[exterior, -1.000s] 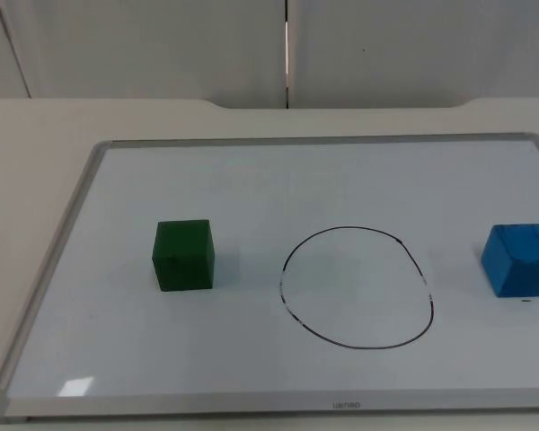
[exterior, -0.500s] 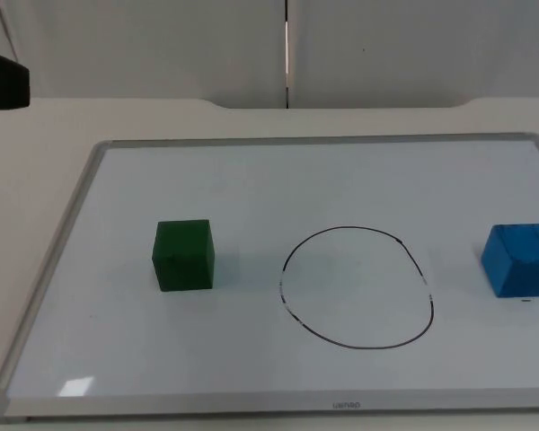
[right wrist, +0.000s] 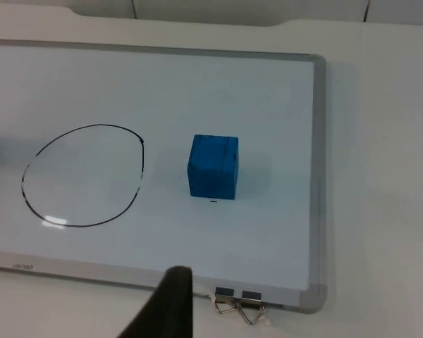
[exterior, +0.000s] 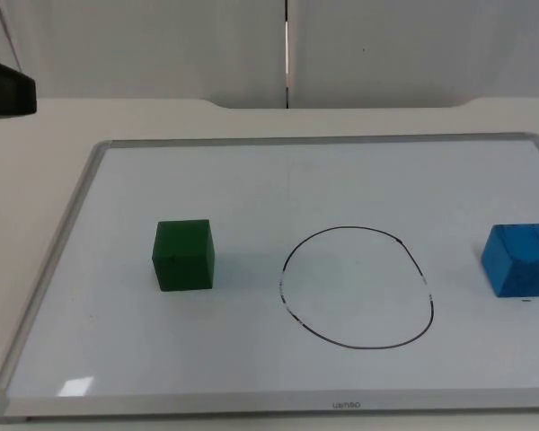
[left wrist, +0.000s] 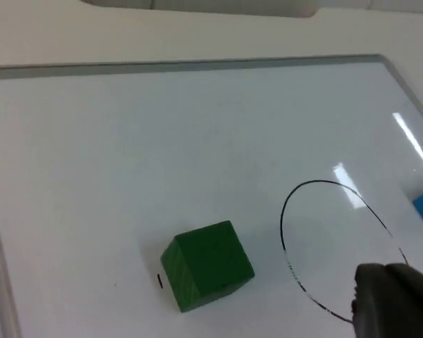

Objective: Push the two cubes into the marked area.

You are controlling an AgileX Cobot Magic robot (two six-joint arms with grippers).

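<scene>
A green cube (exterior: 183,255) (left wrist: 206,265) sits on the whiteboard, left of a hand-drawn black circle (exterior: 357,287) (left wrist: 338,246) (right wrist: 81,176). A blue cube (exterior: 519,260) (right wrist: 213,167) rests on the board right of the circle, near the board's right rim. My left gripper (exterior: 7,88) hangs shut above the table's far left, well back from the green cube; its dark fingertip (left wrist: 395,299) holds nothing. One fingertip (right wrist: 166,310) of my open right gripper hovers off the board's front edge, short of the blue cube, with nothing in it.
The whiteboard's grey frame (exterior: 67,215) (right wrist: 317,176) rises slightly around both cubes and the circle. A metal binder clip (right wrist: 236,306) is on the board's front rim near its right corner. The white table meets the grey partition wall (exterior: 162,45) behind.
The left arm's black end has come further into the top view at the far left, and the left gripper has closed. Both cubes lie where they were.
</scene>
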